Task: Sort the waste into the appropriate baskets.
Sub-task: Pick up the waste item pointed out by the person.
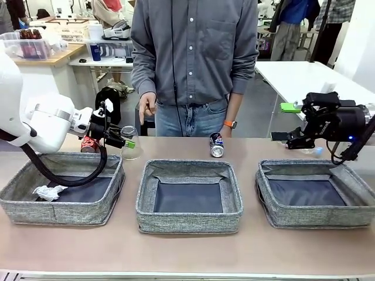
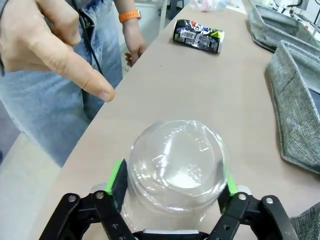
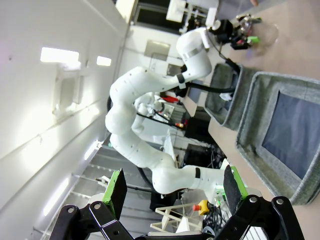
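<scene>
My left gripper [image 1: 126,140] is shut on a clear plastic cup [image 1: 132,151] standing upside down on the table behind the left basket [image 1: 17,202]. In the left wrist view the green pads [image 2: 119,177] press both sides of the cup [image 2: 175,160]. A red can [image 1: 89,144] lies just behind that basket, and a crumpled white paper wad [image 1: 50,192] lies inside it. The dark blue can [image 1: 217,144] lies on its side behind the middle basket [image 1: 189,222], and it also shows in the left wrist view [image 2: 198,36]. My right gripper [image 1: 285,122] hangs open and empty above the right basket [image 1: 316,219].
A person stands at the far edge of the table, one hand down at the side. The other hand [image 2: 60,45] hangs close above the cup, with a finger reaching toward the table edge. The right wrist view shows the open fingers [image 3: 118,192] and the basket rim [image 3: 250,105].
</scene>
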`<act>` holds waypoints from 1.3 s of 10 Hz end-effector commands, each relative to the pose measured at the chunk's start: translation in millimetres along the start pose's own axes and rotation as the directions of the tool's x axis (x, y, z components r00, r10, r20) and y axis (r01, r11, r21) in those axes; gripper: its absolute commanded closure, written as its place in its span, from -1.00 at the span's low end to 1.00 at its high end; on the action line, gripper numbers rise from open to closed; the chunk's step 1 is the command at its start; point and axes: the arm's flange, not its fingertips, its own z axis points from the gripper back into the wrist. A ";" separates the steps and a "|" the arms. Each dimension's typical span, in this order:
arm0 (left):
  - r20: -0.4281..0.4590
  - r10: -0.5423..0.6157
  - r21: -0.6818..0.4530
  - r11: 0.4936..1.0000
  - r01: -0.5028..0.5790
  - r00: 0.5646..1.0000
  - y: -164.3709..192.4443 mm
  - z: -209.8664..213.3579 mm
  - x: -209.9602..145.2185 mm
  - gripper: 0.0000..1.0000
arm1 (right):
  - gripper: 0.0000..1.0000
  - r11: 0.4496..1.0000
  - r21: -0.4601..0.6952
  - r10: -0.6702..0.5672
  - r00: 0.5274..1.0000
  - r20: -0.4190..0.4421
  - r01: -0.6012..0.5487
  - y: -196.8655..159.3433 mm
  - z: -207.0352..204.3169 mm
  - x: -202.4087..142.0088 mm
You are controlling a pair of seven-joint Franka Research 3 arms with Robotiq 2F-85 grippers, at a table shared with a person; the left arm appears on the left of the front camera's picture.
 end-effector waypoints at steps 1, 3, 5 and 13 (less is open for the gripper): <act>0.019 -0.012 0.007 1.000 0.012 1.000 -1.1 -1.1 1.8 1.00 | -1.00 1.000 0.004 0.024 1.000 -0.007 -0.024 0.1 0.7 -0.5; 0.030 -0.008 0.000 1.000 0.008 1.000 -5.0 0.3 2.6 1.00 | -1.00 1.000 0.004 0.024 1.000 -0.007 -0.024 0.1 0.7 -0.5; 0.055 -0.001 0.010 1.000 0.001 0.998 -9.9 3.8 6.4 0.75 | -1.00 1.000 0.004 0.024 1.000 -0.007 -0.024 0.1 0.7 -0.5; 0.058 0.144 0.060 0.987 -0.148 0.988 -78.3 64.9 95.7 0.75 | -1.00 1.000 0.004 0.024 1.000 -0.007 -0.024 0.1 0.7 -0.5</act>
